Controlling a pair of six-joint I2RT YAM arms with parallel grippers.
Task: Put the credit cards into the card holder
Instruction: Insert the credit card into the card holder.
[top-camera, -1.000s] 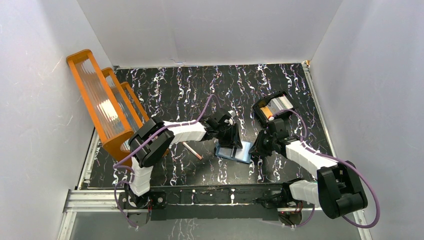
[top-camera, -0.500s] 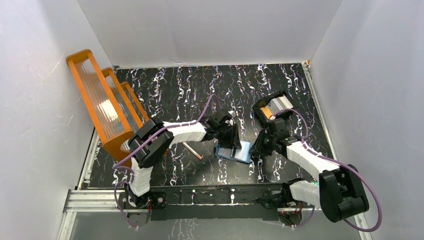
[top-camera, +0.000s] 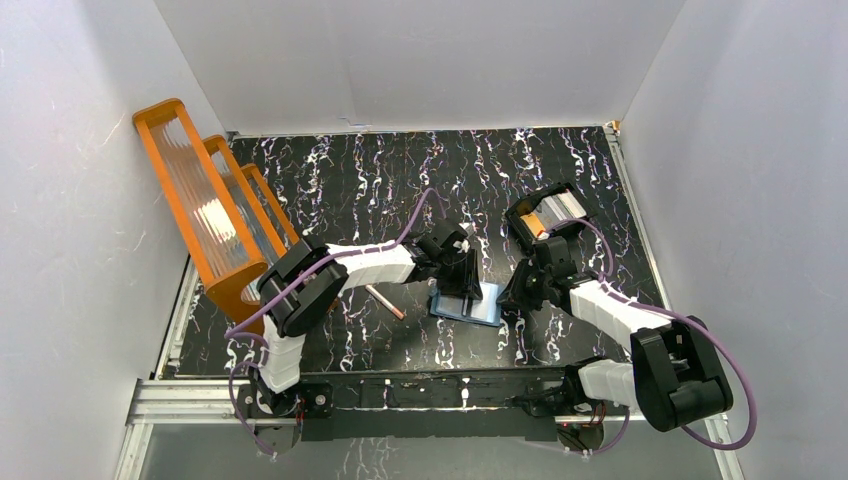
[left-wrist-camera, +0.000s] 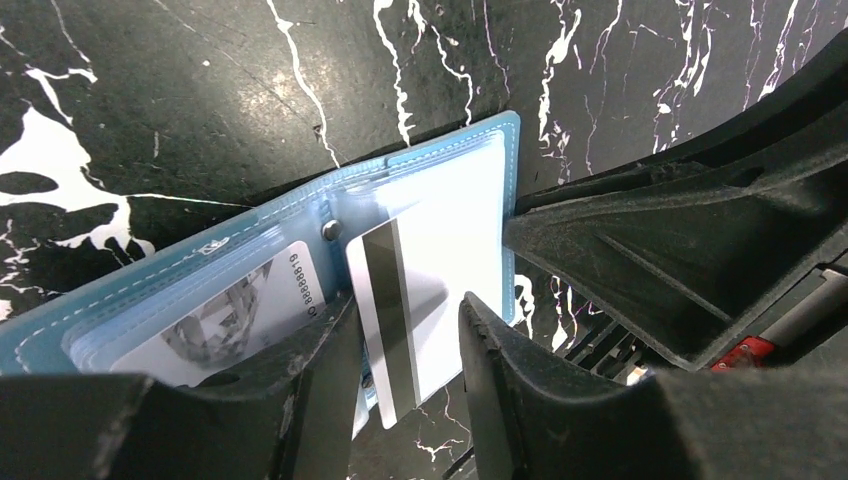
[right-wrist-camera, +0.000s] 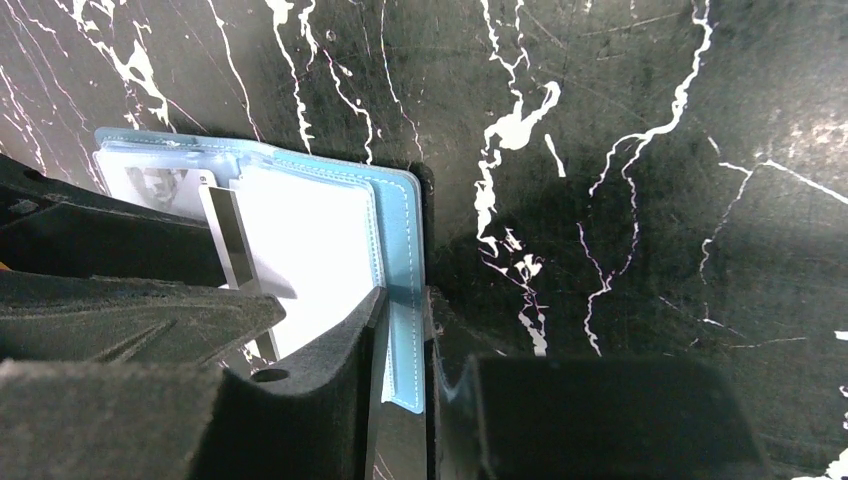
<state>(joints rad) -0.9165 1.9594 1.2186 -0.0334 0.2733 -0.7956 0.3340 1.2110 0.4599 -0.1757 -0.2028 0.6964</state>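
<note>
The teal-blue card holder (top-camera: 468, 305) lies open on the table, light inner side up. My right gripper (top-camera: 517, 290) is shut on its right cover edge (right-wrist-camera: 405, 292). My left gripper (top-camera: 467, 278) is over the holder with its jaws slightly apart (left-wrist-camera: 408, 298). A silver card with a dark stripe (left-wrist-camera: 385, 320) stands tilted between them. It leans on the left finger, with a gap to the right finger, and its far end is at the pocket by the snap. Another grey card (left-wrist-camera: 230, 320) sits in a clear pocket. More orange and silver cards (top-camera: 550, 212) lie in the black tray.
The black compartmented tray (top-camera: 520, 222) stands just behind my right gripper. A big orange ribbed rack (top-camera: 210, 210) is at the far left. A thin pink-brown stick (top-camera: 385, 301) lies left of the holder, under my left forearm.
Both grippers stay at the holder. The right arm's elbow shifts slightly; nothing else visibly moves.
</note>
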